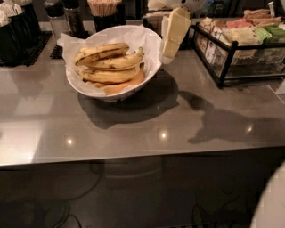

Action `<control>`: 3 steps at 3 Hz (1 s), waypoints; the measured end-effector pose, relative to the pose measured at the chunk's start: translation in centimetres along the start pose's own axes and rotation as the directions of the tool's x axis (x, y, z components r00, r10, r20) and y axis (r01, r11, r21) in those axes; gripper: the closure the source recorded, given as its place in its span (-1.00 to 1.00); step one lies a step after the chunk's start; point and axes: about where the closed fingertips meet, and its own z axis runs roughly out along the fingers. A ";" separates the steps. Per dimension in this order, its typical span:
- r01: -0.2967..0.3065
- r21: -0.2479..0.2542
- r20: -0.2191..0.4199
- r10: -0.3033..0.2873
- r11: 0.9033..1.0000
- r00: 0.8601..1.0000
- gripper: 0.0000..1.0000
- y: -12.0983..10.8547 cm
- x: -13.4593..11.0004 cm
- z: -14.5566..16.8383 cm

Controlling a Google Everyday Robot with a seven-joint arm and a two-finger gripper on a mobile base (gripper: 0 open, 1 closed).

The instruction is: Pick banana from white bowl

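The white bowl [143,41] stands at the back left of the grey counter, tilted and lined with crinkled white paper. Several yellow bananas lie stacked in it. The top banana [101,52] has long dark brown streaks. My gripper [170,50], cream-coloured, hangs down from the top of the view just right of the bowl's right rim, level with the rim. It holds nothing that I can see.
A black wire basket [229,58] of coloured packets stands at the back right. Black containers [18,31], a shaker [57,20] and a cup of stirrers [105,10] line the back left. The counter's front edge [133,156] runs across the middle.
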 end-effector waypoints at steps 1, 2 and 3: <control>0.047 -0.020 0.038 -0.047 0.999 0.998 -1.00 -2.8 -1.8 2.2; 0.047 0.015 0.054 -0.048 0.999 0.997 -1.00 -3.9 -2.3 2.2; 0.003 0.028 0.096 -0.006 1.000 0.995 -1.00 -4.2 -2.0 2.9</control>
